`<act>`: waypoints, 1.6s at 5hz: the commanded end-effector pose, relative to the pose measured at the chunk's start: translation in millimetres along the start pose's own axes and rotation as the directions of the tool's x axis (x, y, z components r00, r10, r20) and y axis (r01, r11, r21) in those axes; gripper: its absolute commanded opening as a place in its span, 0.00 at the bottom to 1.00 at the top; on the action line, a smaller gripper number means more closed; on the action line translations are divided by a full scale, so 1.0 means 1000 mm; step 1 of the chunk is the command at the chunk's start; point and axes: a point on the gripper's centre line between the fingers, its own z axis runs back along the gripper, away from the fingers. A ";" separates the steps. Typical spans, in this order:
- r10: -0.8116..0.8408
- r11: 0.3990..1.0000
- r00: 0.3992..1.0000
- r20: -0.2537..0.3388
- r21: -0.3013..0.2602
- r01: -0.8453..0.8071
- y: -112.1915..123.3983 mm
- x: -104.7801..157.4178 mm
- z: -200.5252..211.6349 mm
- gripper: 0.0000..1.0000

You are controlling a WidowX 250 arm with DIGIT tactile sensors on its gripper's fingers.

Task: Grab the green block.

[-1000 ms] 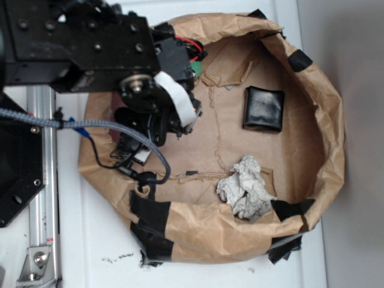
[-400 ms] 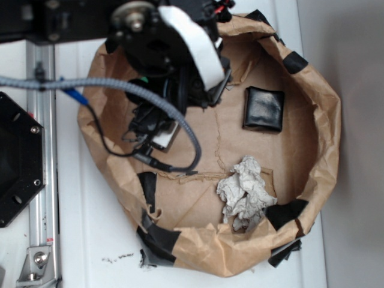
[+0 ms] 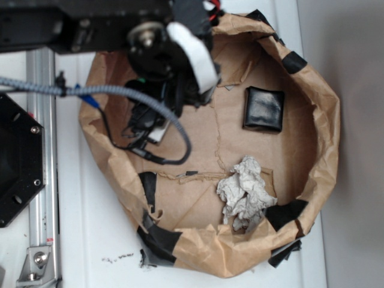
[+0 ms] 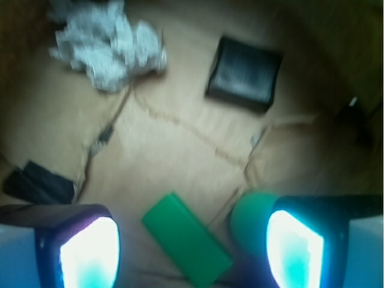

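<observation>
**Over the bowl's upper-left corner, lining up on the green block**

In the paper bowl (image 3: 327, 144) I hold the gripper (image 4: 192, 249) spread wide, nothing pinched. The green block (image 4: 186, 246) lies flat between the jaws but skewed, with the green ball (image 4: 252, 216) just beside the right-hand finger in the wrist view. I judge I should rotate the wrist to square up with the block's long sides, then descend without nudging the ball. Compared with a second ago, the arm has shifted from the left rim toward the upper rim; the black pad (image 3: 264, 108) and crumpled paper (image 3: 246, 191) sit unchanged.
</observation>
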 end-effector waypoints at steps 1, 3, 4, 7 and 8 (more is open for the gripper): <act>-0.065 0.997 0.998 -0.011 0.029 0.066 -0.019 -0.006 -0.015 1.00; -0.107 0.994 0.994 -0.012 0.027 0.107 -0.023 -0.008 -0.027 1.00; -0.147 0.986 0.989 0.013 0.086 0.145 -0.018 -0.007 -0.040 1.00; -0.173 0.982 0.985 -0.017 0.077 0.174 0.003 -0.023 -0.065 1.00; -0.163 0.982 0.986 -0.014 0.089 0.164 0.006 -0.024 -0.060 1.00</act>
